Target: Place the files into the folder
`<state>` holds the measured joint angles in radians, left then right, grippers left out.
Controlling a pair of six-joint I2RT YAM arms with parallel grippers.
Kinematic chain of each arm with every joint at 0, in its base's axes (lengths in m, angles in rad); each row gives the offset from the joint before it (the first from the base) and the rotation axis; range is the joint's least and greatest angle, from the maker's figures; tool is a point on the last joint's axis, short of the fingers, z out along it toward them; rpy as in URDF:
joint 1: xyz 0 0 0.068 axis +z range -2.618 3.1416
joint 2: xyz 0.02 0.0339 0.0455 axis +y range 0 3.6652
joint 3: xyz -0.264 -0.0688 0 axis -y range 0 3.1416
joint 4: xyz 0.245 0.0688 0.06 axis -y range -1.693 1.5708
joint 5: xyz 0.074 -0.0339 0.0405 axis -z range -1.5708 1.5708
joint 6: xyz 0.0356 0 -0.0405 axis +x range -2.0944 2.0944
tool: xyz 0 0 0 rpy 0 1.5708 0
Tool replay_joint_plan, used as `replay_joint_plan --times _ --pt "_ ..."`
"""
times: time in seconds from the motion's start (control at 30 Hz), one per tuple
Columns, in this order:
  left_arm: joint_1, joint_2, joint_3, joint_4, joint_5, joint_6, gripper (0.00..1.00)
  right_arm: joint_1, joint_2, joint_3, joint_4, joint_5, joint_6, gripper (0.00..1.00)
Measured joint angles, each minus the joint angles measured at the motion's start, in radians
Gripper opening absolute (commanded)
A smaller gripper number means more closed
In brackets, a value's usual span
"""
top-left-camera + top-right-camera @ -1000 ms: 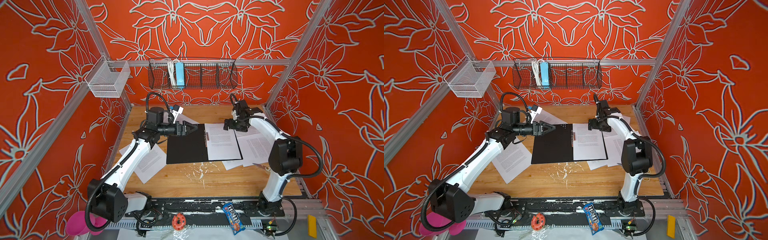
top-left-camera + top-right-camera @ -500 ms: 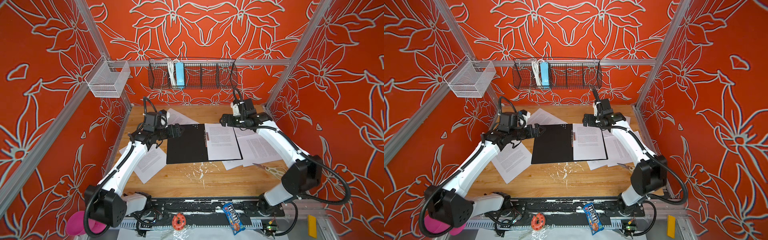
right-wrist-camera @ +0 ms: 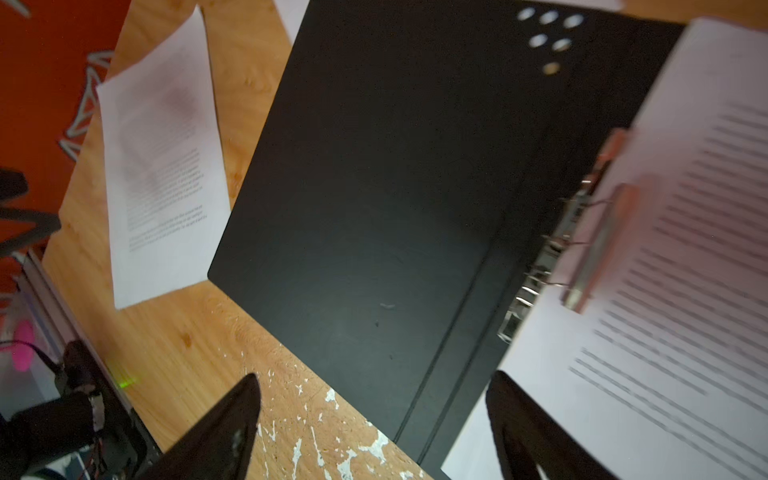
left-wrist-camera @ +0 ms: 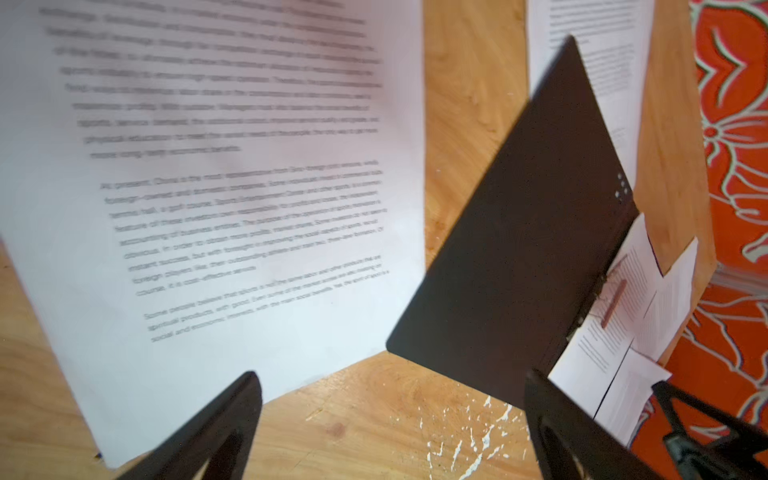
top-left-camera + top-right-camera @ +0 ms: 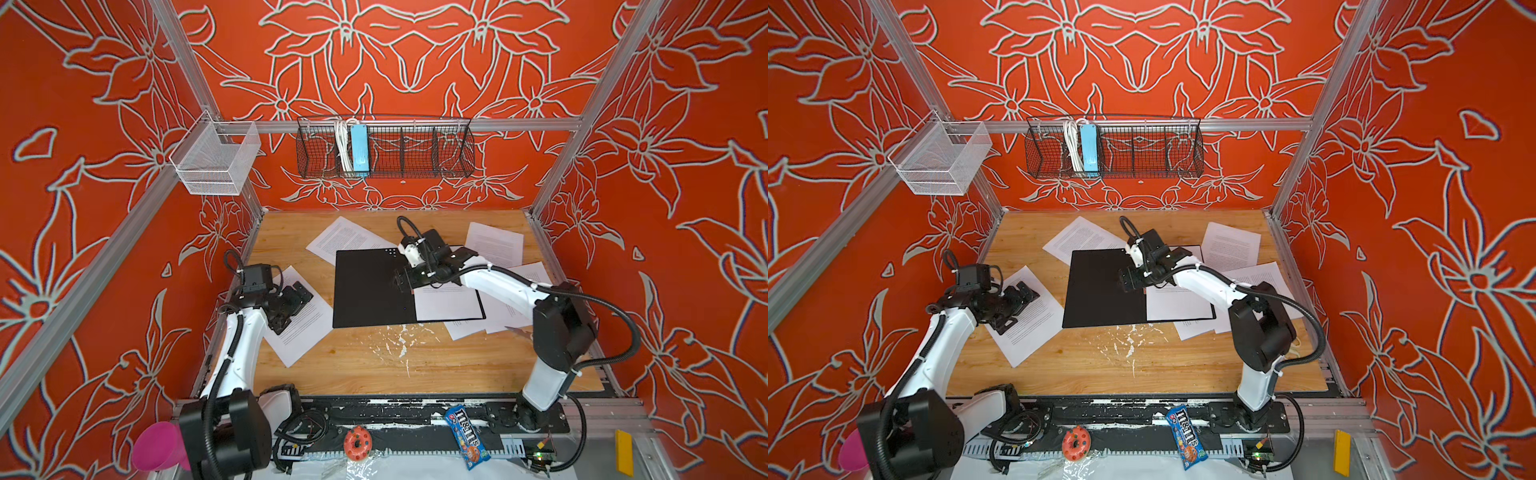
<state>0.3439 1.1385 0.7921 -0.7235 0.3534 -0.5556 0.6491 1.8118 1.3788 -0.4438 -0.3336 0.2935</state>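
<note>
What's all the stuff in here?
folder: one, black inside, lying open mid-table
sheets: several, white with print, scattered round the folder; one clipped inside it
wire basket: one, black, back wall
power strip: one, light blue, in the wire basket
mesh basket: one, white, left corner rail
candy bag: one, blue, front rail
doughnut: one, orange, front rail
cup: one, pink, front left corner
block: one, yellow, front right
table: one, wooden, under everything
left hand: one, black, open, above the left sheet
right hand: one, black, open, above the folder's spine
</note>
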Motion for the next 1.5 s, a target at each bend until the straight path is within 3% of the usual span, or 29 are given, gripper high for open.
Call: replay_joint_plan --times 0.27,0.47,0.87,1.1,1.5 --pt "0.256 0.055 -0.033 0.043 0.064 0.032 0.98 0.073 0.15 0.03 0.044 -0.065 -0.05 0.55" --pt "0.33 0.122 -0.017 0.098 0.074 0.069 0.99 0.081 0.172 0.027 0.078 -0.096 -0.065 0.38" --pt "0.468 0.383 0.095 0.192 0.131 0.187 0.99 0.082 0.172 -0.055 0.168 -0.134 -0.039 0.32" --pt "0.468 0.557 0.195 0.137 0.19 0.285 0.99 0.087 0.172 -0.058 0.202 -0.16 -0.019 0.32" --pt "0.467 0.634 0.236 0.099 0.352 0.324 0.96 0.094 0.172 -0.058 0.221 -0.202 0.0 0.31"
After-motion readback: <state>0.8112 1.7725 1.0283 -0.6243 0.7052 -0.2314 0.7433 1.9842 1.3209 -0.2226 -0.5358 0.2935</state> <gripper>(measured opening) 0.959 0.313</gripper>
